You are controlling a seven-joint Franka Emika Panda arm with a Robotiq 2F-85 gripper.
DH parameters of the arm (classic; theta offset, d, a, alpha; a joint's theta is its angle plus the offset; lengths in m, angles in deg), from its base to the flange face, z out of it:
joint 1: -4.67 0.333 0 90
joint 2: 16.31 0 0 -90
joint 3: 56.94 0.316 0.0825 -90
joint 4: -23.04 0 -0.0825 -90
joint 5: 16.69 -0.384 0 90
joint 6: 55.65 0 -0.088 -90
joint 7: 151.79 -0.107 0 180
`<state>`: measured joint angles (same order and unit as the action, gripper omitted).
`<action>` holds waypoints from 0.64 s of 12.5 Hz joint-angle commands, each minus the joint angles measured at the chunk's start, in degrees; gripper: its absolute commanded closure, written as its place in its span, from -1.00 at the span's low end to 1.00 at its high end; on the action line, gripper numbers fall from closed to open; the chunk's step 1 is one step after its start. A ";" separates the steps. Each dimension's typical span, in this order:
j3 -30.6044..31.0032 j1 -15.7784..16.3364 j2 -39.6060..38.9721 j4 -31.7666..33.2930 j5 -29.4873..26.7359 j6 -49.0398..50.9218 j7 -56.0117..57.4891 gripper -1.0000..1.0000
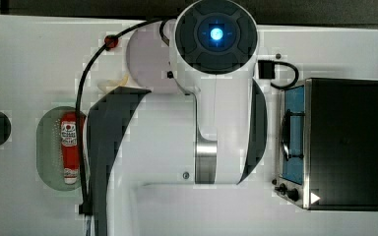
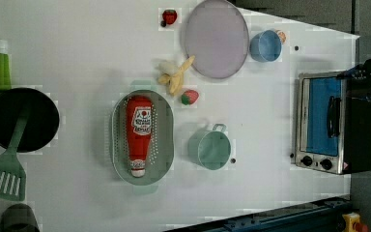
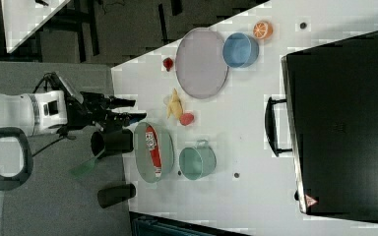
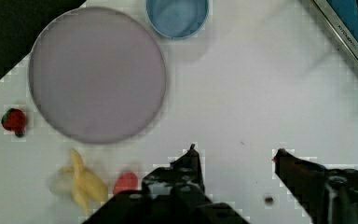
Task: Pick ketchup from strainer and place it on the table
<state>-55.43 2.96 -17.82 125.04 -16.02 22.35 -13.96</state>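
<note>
**Ketchup in the strainer, fingers apart over bare bench**

Ketchup (image 2: 139, 133) lies lengthwise in the strainer (image 2: 165, 145), label up, its white cap toward the left view's bottom. You can see the same bottle in the top view (image 1: 70, 146), resting in the mint basin (image 1: 47, 147) at the top view's left, partly behind the arm's black cable.

Your gripper (image 4: 235, 154) hangs over the white bench (image 4: 242, 88) with its fingers (image 4: 190, 161) spread wide and nothing between them. Under the wrist camera you have the grey plate (image 4: 98, 72), the blue bowl (image 4: 177, 16), a strawberry (image 4: 14, 120), the banana (image 4: 81, 182) and a second red berry (image 4: 126, 181).

In the right view the gripper (image 3: 128, 110) shows close by the strainer's upper end, off the bench edge at the right view's left.

Around the strainer in the left view: the banana (image 2: 176, 77) and a strawberry (image 2: 190, 96) just beside its upper end, a green cup (image 2: 210, 149) near its right side, and the toaster oven (image 2: 331, 123) far to the right. A black pan (image 2: 21, 118) and a green spatula (image 2: 5, 169) sit at the left view's left.
</note>
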 commanded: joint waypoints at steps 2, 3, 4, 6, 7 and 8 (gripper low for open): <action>5.78 -4.99 11.08 4.30 -1.81 7.48 -4.50 -0.82; 6.93 -4.53 10.79 4.30 -1.88 6.45 -4.50 -0.99; 8.53 -3.99 10.38 4.30 -1.89 5.40 -4.51 -1.00; 12.71 -2.92 9.12 4.29 -1.89 2.93 -4.51 -1.00; 15.10 -2.47 8.33 4.29 -1.89 2.17 -4.51 -1.00; 17.69 -2.08 7.40 4.28 -1.86 1.60 -4.51 -1.00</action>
<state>-40.26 -0.88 -8.12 128.85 -18.00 24.47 -16.28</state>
